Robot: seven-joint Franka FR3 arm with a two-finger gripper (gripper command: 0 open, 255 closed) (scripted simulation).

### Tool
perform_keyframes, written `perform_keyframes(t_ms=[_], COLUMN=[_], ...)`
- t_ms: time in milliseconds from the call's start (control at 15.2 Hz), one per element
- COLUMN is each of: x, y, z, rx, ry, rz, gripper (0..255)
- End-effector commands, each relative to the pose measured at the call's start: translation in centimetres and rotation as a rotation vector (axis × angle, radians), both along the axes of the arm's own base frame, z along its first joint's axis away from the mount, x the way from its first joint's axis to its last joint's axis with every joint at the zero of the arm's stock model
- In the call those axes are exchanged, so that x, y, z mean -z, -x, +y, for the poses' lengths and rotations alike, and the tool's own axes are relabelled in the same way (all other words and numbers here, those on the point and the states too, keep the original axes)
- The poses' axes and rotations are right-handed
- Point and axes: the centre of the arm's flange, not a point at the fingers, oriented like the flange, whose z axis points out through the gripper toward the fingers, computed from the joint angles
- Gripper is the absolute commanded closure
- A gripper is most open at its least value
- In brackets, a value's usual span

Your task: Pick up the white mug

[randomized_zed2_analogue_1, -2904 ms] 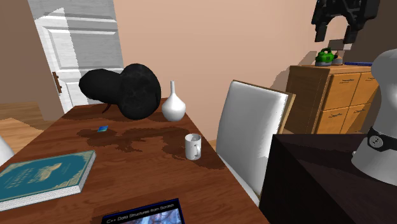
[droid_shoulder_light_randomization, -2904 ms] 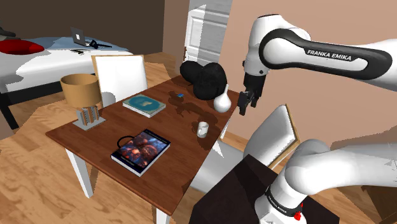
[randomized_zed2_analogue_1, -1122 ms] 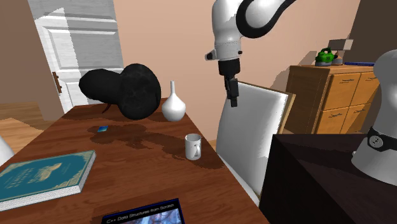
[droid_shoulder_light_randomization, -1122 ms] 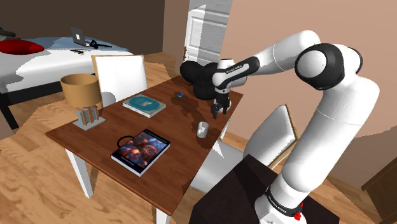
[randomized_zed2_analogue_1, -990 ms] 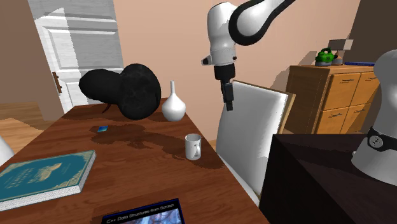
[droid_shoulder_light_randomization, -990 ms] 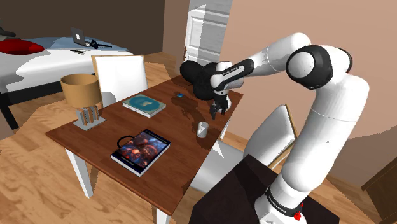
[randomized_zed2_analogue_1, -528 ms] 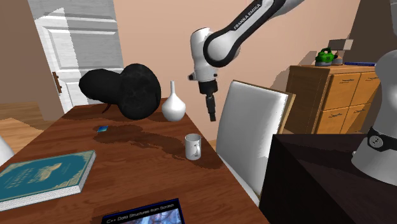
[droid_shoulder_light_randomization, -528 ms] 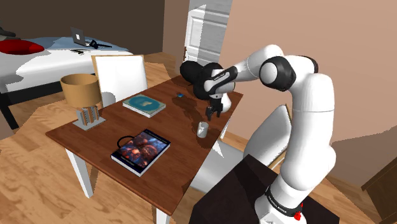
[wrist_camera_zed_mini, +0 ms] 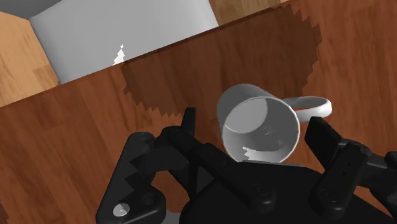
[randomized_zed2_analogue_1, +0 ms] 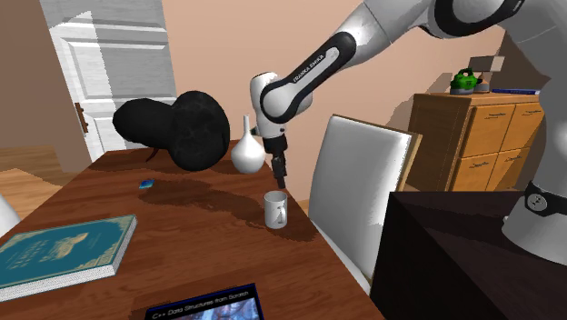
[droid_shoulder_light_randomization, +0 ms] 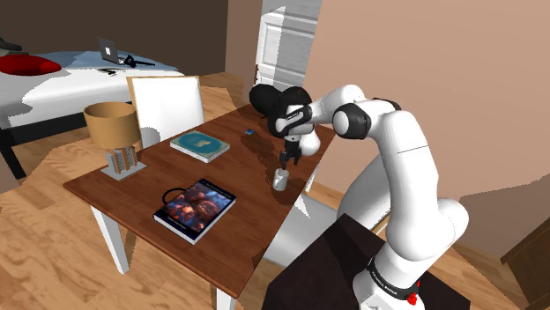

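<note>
**Open pincer poised over the white mug**

The wooden table (droid_shoulder_light_randomization: pixel 242 220) is spreading beneath the pincer (randomized_zed2_analogue_1: pixel 281 180), with bare boards lying around the fingertips. One table edge is running close beside the pincer, and the white chair (randomized_zed2_analogue_1: pixel 356 186) is standing just beyond that edge. The black rounded object (randomized_zed2_analogue_1: pixel 177 127) and the white vase (randomized_zed2_analogue_1: pixel 247 153) are sitting farther along the table, apart from the pincer. The white mug (randomized_zed2_analogue_1: pixel 275 210) is standing upright directly below the pincer, near that edge. The fingers (wrist_camera_zed_mini: pixel 327 140) are standing spread, flanking the rim without touching it, and the handle (wrist_camera_zed_mini: pixel 312 107) is jutting out beside one finger.
</note>
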Motion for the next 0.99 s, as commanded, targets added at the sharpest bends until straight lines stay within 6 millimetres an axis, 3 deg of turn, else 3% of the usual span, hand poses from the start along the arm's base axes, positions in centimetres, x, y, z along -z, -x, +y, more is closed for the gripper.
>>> perform_keyframes(t_ms=[0, 528, 660, 726, 924], x=[1.9, 6.2, 6.5, 6.5, 6.5], y=[-1.3, -1.8, -1.8, -1.8, -1.8], z=[-1.1, -1.6, -1.6, -1.6, -1.7], rx=[0.004, 0.005, 0.005, 0.005, 0.005], ry=[-0.006, -0.008, -0.008, -0.008, -0.009], rz=[0.003, 0.004, 0.004, 0.004, 0.004], gripper=[0, 0, 0, 255, 255])
